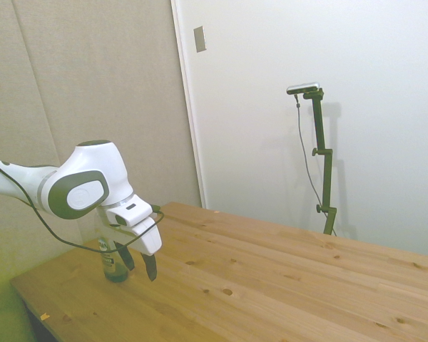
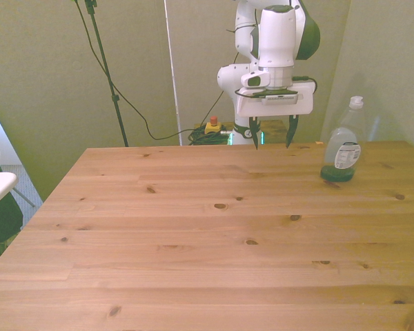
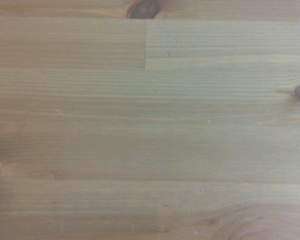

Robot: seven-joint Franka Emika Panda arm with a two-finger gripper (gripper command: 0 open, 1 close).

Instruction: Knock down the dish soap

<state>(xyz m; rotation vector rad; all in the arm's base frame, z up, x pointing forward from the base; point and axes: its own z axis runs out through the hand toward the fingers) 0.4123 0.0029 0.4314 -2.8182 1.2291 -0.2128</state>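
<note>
Side view: the white arm reaches in from the left, low over the near-left part of the wooden table. The gripper points down with its two dark fingers spread apart and nothing between them; the tips hang just above the wood. The dish soap stands upright just behind the gripper, partly hidden by it, with greenish liquid showing at its base.

Front view: the gripper hangs near the table's far edge, its fingers wide apart and empty. The dish soap stands upright on the table toward the front view's right, near the gripper but clear of it. It has a white cap, a label on its body and a little dark green liquid at the bottom. A yellow box with a red button sits by the robot's base beyond the table.

Wrist view: only blurred wooden planks of the table with a few dark knots.
</note>
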